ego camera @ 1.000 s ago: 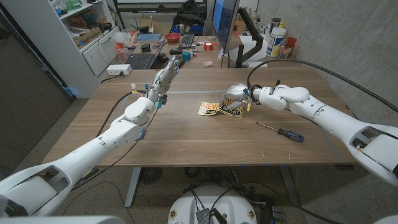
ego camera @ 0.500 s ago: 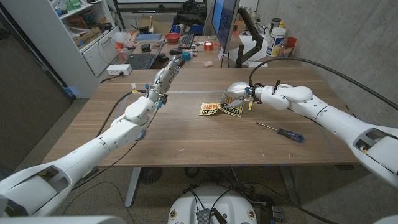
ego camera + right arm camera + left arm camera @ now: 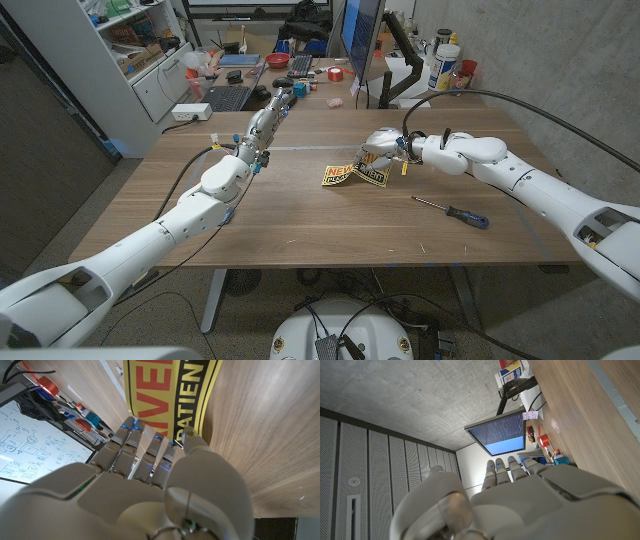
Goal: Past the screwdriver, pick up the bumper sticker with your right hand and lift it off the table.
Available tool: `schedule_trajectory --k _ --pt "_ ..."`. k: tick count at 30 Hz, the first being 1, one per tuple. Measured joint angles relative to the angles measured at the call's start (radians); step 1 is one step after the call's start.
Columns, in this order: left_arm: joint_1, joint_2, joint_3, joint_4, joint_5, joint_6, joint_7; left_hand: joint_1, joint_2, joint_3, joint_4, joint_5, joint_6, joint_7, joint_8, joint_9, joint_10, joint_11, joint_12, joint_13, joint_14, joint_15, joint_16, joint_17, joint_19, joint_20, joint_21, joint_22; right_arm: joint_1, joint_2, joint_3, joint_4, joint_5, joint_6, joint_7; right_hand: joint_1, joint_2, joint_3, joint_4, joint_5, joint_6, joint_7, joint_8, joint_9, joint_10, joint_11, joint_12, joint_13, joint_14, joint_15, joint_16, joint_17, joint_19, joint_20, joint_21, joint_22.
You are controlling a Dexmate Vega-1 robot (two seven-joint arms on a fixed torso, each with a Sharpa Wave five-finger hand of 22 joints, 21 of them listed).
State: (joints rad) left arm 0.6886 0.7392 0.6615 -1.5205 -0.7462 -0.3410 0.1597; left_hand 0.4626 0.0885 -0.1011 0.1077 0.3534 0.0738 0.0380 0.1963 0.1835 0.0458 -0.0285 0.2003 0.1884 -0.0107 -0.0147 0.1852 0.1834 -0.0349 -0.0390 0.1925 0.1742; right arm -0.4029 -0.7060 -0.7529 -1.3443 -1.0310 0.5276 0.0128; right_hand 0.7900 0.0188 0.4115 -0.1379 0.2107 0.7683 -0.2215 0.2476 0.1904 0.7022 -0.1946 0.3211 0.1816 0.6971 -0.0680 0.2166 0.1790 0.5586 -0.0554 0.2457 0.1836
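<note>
Yellow and black, the bumper sticker [image 3: 356, 174] sits near the middle of the wooden desk [image 3: 300, 215], its middle lifted where our right hand [image 3: 385, 147] grips it. In the right wrist view the sticker [image 3: 172, 395] runs out just beyond our fingers [image 3: 131, 440], which are held close together and curled against its near edge, with the thumb beside them. The left end of the sticker slopes down towards the desk; we cannot tell from the head view whether it touches the wood.

The screwdriver [image 3: 453, 211], with its dark handle, lies on the desk nearer to us than the sticker and well apart from it, clear of our right forearm.

Our left hand [image 3: 268, 118] reaches out over the far left part of the desk, fingers [image 3: 507, 469] straight, close together and holding nothing.
</note>
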Motion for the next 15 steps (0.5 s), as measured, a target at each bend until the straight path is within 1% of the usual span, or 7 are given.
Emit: schedule_trajectory --k 7,11,14,15 --pt "-0.003 0.001 0.007 -0.001 -0.001 -0.001 0.000 0.004 0.004 0.000 0.000 0.000 0.001 0.001 0.000 0.000 0.000 0.000 0.000 0.000 0.000 0.000 0.000 0.000 0.000 0.000 0.000 0.000 -0.006 -0.008 0.013 -0.021 0.001 0.008 0.003 0.000 0.000 0.000 0.000 -0.004 0.000 0.000 -0.004 0.000 0.000 0.000 -0.008 0.000 0.002 0.002 -0.006 0.000 0.000 0.000 0.000 0.000" --pt "-0.006 0.000 0.010 0.001 -0.002 -0.002 -0.001 0.004 0.004 -0.003 -0.003 0.000 0.001 0.001 0.000 0.000 0.000 0.000 0.000 0.000 0.000 0.000 0.000 0.000 0.000 0.000 0.000 0.000 -0.010 -0.012 0.020 -0.032 0.003 0.010 0.004 0.000 0.000 0.000 0.000 -0.004 0.004 0.004 -0.004 0.000 0.005 0.005 -0.008 0.000 0.002 0.002 -0.006 0.000 0.000 0.000 0.000 0.000" --pt "-0.009 0.000 0.012 0.004 -0.002 -0.002 -0.003 0.004 0.004 -0.003 -0.003 0.000 0.001 0.001 0.000 0.000 0.005 0.005 0.000 0.000 0.000 0.000 0.000 0.000 0.000 0.000 0.000 0.000 -0.014 -0.018 0.027 -0.046 0.003 0.013 0.004 0.000 0.000 0.000 0.000 -0.004 0.004 0.004 -0.004 0.000 0.005 0.005 -0.008 0.000 0.002 0.002 -0.006 0.000 0.001 0.001 0.000 0.000" --pt "-0.011 0.000 0.013 0.005 -0.002 -0.002 -0.004 0.004 0.004 -0.003 -0.003 0.000 0.002 0.001 0.000 0.000 0.005 0.005 0.000 0.000 0.005 0.005 0.000 0.000 0.000 0.000 0.000 0.000 -0.015 -0.019 0.030 -0.049 0.003 0.014 0.004 0.000 0.000 0.000 0.000 -0.004 0.006 0.002 -0.006 0.000 0.005 0.005 -0.008 0.000 0.002 0.002 -0.006 0.000 0.002 0.002 0.000 0.000"
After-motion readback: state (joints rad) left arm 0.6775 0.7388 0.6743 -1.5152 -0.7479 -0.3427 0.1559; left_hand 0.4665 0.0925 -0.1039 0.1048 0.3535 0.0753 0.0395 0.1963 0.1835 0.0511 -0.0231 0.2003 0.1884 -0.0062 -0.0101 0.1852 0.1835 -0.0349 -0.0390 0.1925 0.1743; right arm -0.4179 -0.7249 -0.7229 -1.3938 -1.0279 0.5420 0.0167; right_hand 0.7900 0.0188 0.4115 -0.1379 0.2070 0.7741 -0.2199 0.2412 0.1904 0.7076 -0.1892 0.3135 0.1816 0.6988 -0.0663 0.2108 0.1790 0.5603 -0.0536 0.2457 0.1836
